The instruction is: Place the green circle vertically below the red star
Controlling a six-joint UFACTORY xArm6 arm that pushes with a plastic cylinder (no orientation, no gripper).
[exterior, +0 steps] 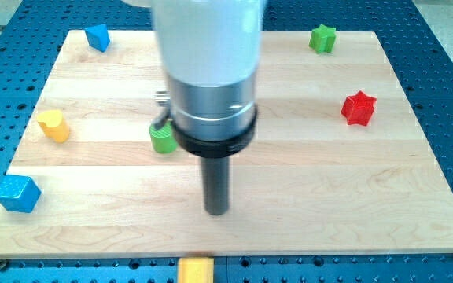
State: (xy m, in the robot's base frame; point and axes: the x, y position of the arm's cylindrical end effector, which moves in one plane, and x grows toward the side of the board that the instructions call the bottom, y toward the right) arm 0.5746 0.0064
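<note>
A white, smooth-sided arm housing (208, 35) fills the top centre of the view, its edges soft with blur. Below it sits a brushed silver metal cylinder (212, 98), ringed at its base by a glossy black collar (215, 141). From the collar drops a straight dark grey rod (217, 185) (plain, unmarked), ending in my tip (217, 212), a flat round end.
</note>
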